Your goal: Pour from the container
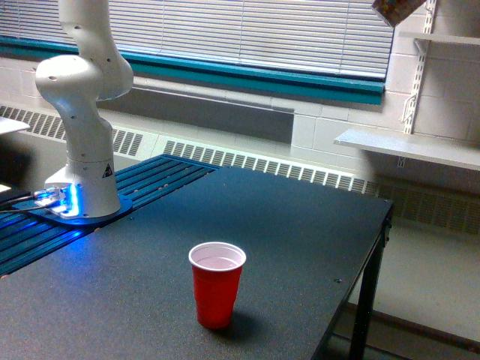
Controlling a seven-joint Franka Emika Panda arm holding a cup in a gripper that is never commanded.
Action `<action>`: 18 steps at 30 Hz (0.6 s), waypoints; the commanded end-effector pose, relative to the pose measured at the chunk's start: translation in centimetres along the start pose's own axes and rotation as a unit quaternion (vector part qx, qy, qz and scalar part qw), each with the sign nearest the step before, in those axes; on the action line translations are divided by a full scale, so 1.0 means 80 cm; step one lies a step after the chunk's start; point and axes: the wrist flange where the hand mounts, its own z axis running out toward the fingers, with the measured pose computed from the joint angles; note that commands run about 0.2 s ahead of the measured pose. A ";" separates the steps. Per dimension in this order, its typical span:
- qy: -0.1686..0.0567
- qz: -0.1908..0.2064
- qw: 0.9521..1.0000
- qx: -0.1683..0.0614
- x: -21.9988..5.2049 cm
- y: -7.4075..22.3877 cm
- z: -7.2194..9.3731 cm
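Clear container (397,9) tilted at top edge

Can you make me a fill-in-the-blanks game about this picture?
1. The cup on the table is coloured ____.
2. The inside of the cup is ____.
3. The cup stands upright with its open end facing ____.
4. The light at the foot of the robot arm glows ____.

Missing words: red, white, up, blue.

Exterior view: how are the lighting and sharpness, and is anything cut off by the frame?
Exterior view: soft, even light with a faint shadow beside the red cup; blue glow at the arm's base; picture slightly soft overall; the container is cropped at the top edge, and the gripper is out of frame.
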 end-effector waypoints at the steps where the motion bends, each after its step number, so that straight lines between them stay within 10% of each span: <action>1: 0.018 0.001 1.000 0.011 0.007 -0.012 -0.026; 18: 0.037 0.017 0.999 -0.010 0.017 0.040 -0.014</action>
